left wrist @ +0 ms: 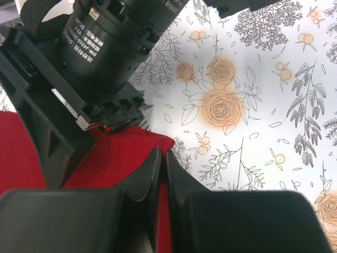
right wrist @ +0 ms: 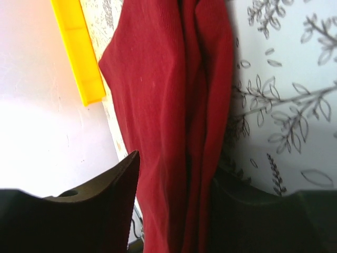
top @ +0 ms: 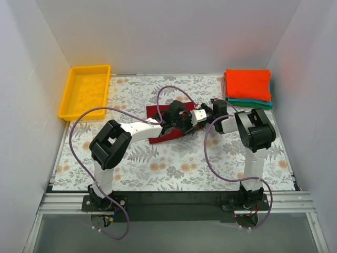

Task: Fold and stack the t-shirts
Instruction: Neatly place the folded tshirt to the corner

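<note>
From above, the crimson shirt (top: 152, 112) lies mid-surface on the floral cloth (top: 174, 163). The orange shirt (top: 247, 84) sits folded on the teal shirt (top: 258, 103) at the far right corner, and the tray (top: 65, 103) is far left. Left wrist: the left claw (left wrist: 162, 156) is pressed shut at the crimson shirt's edge; whether it pinches fabric I cannot tell. Right wrist: the right claw (right wrist: 176, 168) stands half-wide astride a bunched fold of that shirt; whether it grips I cannot tell.
</note>
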Action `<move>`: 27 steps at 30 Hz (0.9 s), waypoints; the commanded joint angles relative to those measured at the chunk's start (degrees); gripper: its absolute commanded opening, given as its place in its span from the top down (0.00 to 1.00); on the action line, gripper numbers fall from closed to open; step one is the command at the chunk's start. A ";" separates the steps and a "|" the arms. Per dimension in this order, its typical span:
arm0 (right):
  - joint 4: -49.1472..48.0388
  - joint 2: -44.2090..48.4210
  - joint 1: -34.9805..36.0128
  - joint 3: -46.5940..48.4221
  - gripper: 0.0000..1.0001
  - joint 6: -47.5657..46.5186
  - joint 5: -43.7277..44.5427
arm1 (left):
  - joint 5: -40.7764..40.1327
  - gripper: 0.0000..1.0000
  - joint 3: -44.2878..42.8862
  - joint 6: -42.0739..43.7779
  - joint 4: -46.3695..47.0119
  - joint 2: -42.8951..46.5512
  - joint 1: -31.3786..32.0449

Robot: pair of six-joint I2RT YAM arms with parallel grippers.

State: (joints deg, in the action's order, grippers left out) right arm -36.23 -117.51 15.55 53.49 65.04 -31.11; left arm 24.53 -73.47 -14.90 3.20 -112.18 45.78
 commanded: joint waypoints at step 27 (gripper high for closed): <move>33.09 -2.63 0.89 25.39 0.99 -39.96 7.46 | 9.92 0.53 4.65 -15.33 -9.07 16.19 -8.24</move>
State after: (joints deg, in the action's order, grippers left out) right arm -18.22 -120.77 17.23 70.46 41.39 -25.47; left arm 30.76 -69.87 -24.64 -1.54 -105.14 41.34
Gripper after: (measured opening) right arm 0.075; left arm 0.453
